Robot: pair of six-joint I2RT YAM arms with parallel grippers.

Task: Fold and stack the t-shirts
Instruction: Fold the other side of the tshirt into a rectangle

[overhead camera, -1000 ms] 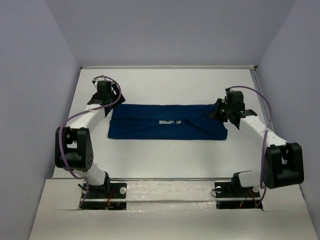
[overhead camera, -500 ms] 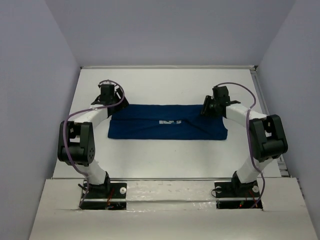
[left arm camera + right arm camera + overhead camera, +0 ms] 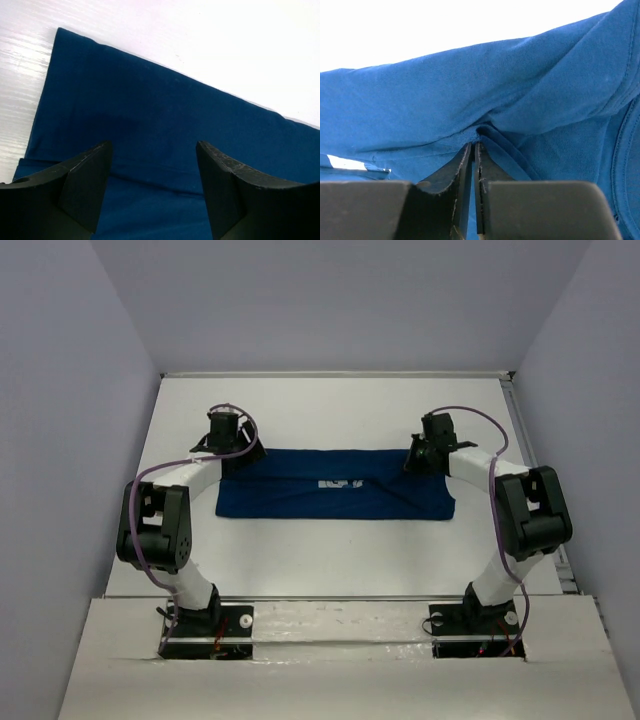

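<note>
You get bright, even light from above in the overhead view, with only soft shadows under the arms [image 3: 190, 472]. In both wrist views your tabletop [image 3: 225, 45] blows out to near-white glare; the fingers [image 3: 85, 185] up close look dark and slightly soft, while folds in the t-shirt [image 3: 470, 100] stay crisp.

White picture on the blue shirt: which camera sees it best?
The top camera: the whole white print shows, mid t-shirt. The right wrist view catches a white sliver, maybe it; the left wrist view shows just blue cloth.
</note>
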